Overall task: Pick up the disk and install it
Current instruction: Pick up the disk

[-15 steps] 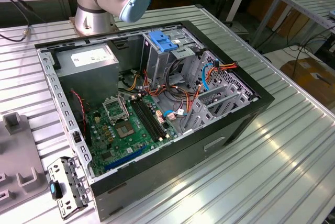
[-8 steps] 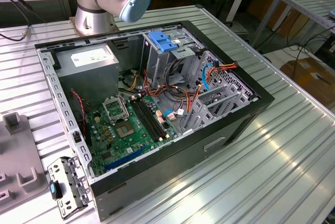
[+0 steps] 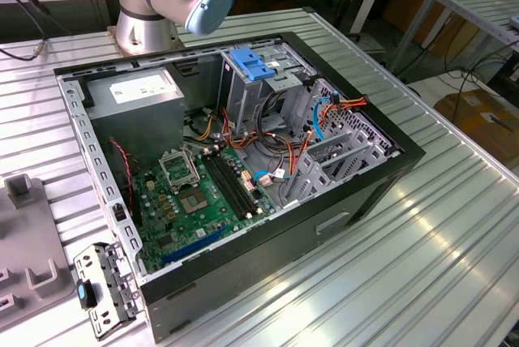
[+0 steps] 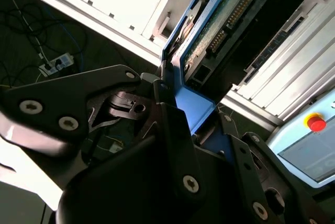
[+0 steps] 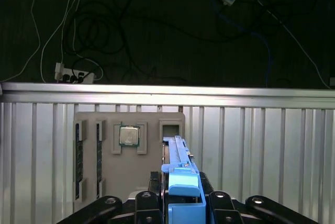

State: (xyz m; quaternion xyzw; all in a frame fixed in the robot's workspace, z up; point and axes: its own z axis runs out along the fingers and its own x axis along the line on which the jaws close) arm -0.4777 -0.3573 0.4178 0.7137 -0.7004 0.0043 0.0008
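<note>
The hand [image 5: 180, 199] pinches the disk [image 5: 177, 156], which sits edge-on within its grip.

- No print can be read anywhere.
- White sticker [image 3: 139, 87] on the grey box [image 3: 130, 128], exterior view: lettering too small to make out.
- The disk [image 4: 220, 20], clamped in the gripper [image 4: 175, 106]: circuit-board markings illegible.

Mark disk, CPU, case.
disk [image 4: 212, 28], second wrist view, green circuit board.
CPU [image 5: 129, 135], first wrist view, middle of its metal lid.
case [image 3: 243, 270], exterior view, black outer side wall.
</note>
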